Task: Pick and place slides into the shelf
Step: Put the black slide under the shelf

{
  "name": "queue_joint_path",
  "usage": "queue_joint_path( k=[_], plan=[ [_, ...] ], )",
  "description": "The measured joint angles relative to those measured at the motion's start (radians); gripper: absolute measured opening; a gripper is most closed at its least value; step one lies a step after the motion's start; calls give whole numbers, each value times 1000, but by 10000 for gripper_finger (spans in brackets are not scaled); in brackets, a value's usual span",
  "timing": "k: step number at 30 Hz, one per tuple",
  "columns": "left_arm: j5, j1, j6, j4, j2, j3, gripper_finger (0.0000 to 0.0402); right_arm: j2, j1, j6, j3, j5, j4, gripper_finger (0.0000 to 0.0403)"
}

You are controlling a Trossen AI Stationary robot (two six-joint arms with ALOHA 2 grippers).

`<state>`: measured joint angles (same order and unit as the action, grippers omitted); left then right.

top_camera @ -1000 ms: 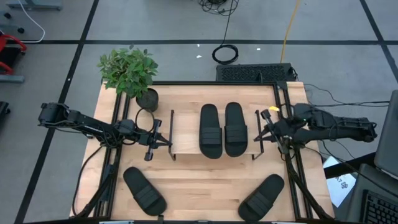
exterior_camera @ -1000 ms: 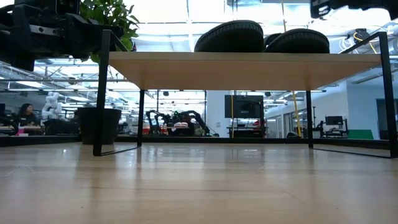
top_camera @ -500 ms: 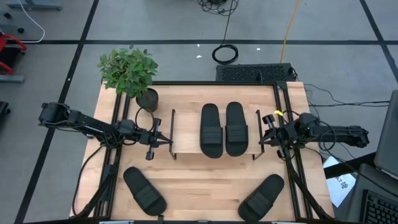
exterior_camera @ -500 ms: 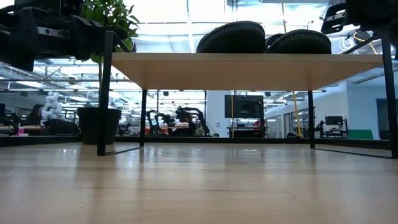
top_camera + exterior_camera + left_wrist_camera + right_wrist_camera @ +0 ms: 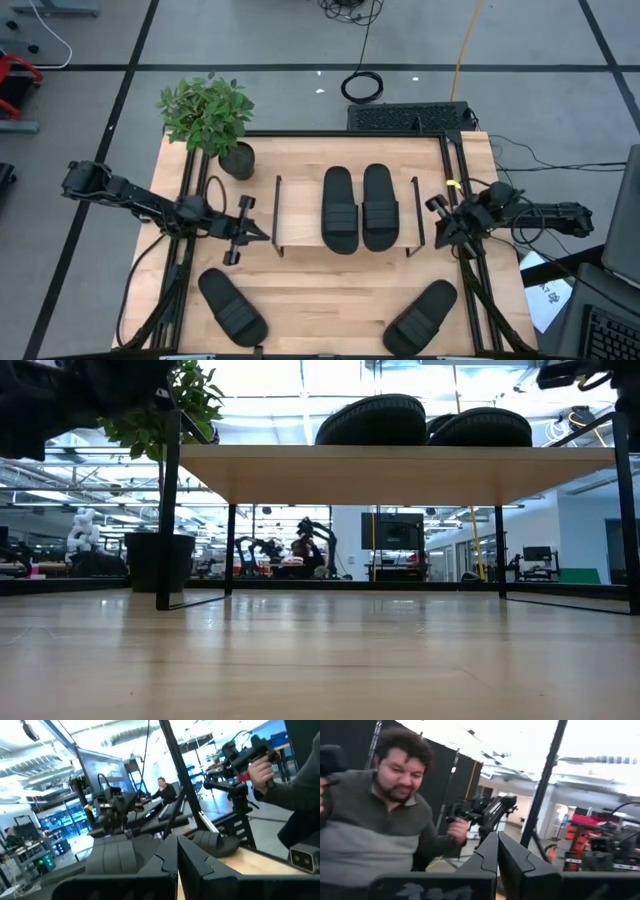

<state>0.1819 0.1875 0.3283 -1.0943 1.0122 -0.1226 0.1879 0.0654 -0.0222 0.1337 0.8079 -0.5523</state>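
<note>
**Two slides on the shelf, two on the table, both grippers closed and empty**

The slides are four matching all-black sandals with wide straps and long oval soles. One pair (image 5: 359, 208) lies side by side on the shelf (image 5: 300, 215), a low rack with a light-wood top board and thin black side frames, standing in the middle of the wooden table (image 5: 330, 300). From the low view the pair shows as two dark rounded humps on the board, the left one (image 5: 369, 420) just beside the right one (image 5: 480, 426). A third slide (image 5: 232, 306) lies on the table near its front left corner, angled. The fourth slide (image 5: 421, 317) lies near the front right corner, angled the other way. Both are well apart from the shelf.

The left gripper (image 5: 239, 231) reaches in from the table's left edge and sits just beside the shelf's left frame, above the third slide in the picture. Its fingers (image 5: 197, 865) are pressed together with nothing between them. The right gripper (image 5: 441, 221) sits just beside the shelf's right frame, its arm stretched back off the table's right edge. Its fingers (image 5: 517, 862) are likewise closed on nothing.

A potted plant (image 5: 210, 117) stands at the table's back left corner. A person (image 5: 375, 815) shows in the right wrist view, gripping a dark handle (image 5: 480, 812).

No readable writing or brand shows on the slides or the shelf.
</note>
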Motion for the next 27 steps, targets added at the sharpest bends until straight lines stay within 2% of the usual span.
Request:
queue_joint_path(
  k=[7,12,21,27],
  plan=[
    [-8,-4,49,90,2,-1,3,4,-1,5,-1,59,3,0],
    [-9,-4,63,97,2,-1,3,5,-2,11,-1,60,3,0],
    [-9,-4,62,96,2,-1,3,17,-2,30,-1,27,10,0],
    [-9,-4,61,95,2,-1,3,28,-2,-62,-2,-84,8,7]
  ],
)
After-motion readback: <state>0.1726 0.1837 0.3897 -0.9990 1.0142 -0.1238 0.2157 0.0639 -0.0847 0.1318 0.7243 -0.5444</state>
